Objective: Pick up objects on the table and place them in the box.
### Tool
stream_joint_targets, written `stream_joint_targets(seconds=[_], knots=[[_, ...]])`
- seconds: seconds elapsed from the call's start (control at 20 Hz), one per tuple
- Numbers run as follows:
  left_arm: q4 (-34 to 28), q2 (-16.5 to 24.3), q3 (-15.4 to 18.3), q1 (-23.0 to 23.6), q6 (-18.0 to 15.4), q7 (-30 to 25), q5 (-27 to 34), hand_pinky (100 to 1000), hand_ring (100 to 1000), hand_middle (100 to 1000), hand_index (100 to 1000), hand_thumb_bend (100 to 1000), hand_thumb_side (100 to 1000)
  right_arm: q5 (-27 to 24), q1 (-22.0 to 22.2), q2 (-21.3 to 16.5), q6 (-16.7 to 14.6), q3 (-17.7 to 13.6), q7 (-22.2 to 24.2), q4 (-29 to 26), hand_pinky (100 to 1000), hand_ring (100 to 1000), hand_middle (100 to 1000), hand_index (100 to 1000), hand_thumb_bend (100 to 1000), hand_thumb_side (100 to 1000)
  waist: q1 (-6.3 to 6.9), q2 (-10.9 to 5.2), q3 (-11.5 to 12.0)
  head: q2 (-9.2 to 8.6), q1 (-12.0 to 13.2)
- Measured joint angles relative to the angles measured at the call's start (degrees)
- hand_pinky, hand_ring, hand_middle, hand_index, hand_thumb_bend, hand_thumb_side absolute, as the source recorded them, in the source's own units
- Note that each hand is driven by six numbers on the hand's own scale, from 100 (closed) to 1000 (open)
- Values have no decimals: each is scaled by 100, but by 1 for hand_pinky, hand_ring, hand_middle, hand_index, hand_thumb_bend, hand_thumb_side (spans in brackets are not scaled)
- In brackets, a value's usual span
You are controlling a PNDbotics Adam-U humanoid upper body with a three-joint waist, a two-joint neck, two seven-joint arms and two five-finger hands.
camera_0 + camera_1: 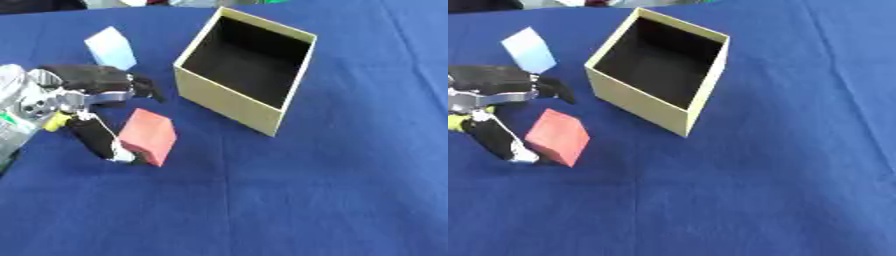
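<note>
We find the left hand point(83, 95) at the table's left, its thumb touching the red block's point(148, 136) left face and its fingers spread above, not closed on it. The red block and a pale blue block point(112, 48) lie on the blue cloth point(332, 190) left of the open box point(229, 102).

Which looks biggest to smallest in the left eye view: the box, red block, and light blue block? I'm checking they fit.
1. Open box, clearly largest.
2. Red block.
3. Light blue block, though it lies farther from the camera, so the blocks may be alike.
</note>
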Motion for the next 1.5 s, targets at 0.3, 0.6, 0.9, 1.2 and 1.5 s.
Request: stream_joint_targets(seconds=[0.3,0.6,0.9,1.2,1.5], knots=[[168,-81,-25,-31,-44,-20,1,929,909,877,925,476,379,-3,1,0,6,0,6,0,843,739,667,776,100,867,9,32,-18,-22,1],[238,-95,-39,-34,-87,-63,-6,905,879,825,893,416,334,-6,3,0,10,0,10,0,844,739,667,776,100,868,11,35,-23,-45,1],[304,-99,-94,-35,-106,-19,-41,872,823,733,837,357,313,-18,5,1,11,0,9,0,844,740,667,777,100,869,12,41,-31,-48,2],[280,-100,-115,-37,-64,113,-13,854,779,645,776,330,310,-19,24,1,12,0,9,0,845,740,667,778,100,868,11,42,-30,-48,1],[188,-100,-134,-37,11,274,-18,818,730,566,711,266,274,-19,28,1,13,-1,6,0,845,740,667,778,100,865,4,42,-23,-48,-20]])
